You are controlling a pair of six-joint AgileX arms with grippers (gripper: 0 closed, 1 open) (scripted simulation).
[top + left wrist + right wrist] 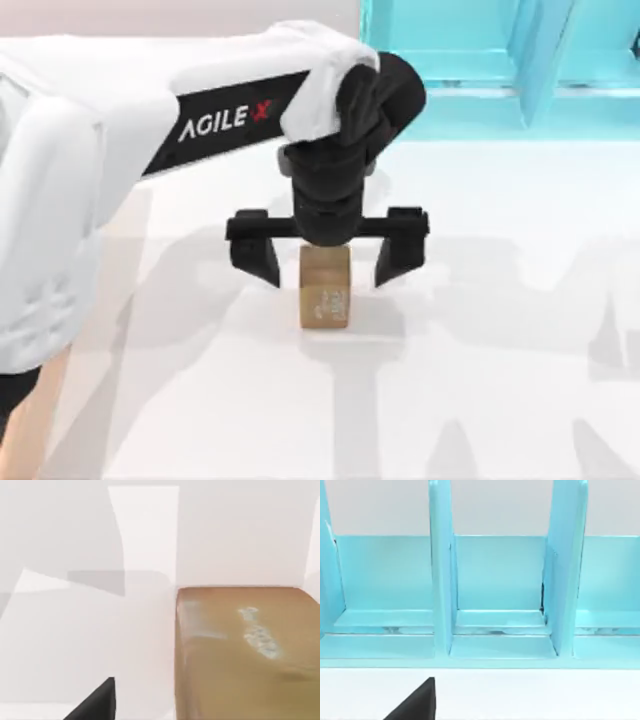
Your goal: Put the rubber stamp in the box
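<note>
Black fingers of the left gripper [327,262] stand wide apart, one on each side of the rubber stamp [326,288], with clear table showing between each finger and the block; nothing is clamped or touched as far as the top view shows. The gripper points straight down over the stamp's far end. Tan-brown and upright, the stamp rests on the white table [480,400] near the middle of the scene, its whitish marks on the near face. In the left wrist view the same block [245,650] lies close beneath the camera, marks uppermost, with one dark fingertip [97,702] well apart from it.

Judged progress: early. The grasp is not yet made, so closing, lifting, carrying and releasing all remain. No wooden box can be pointed to here.

Beyond the stamp, at the far right, stands a turquoise compartmented frame [480,60]. The right wrist view faces that frame [500,580], so the right arm looks parked near it; whether its fingers are open or closed cannot be told.
</note>
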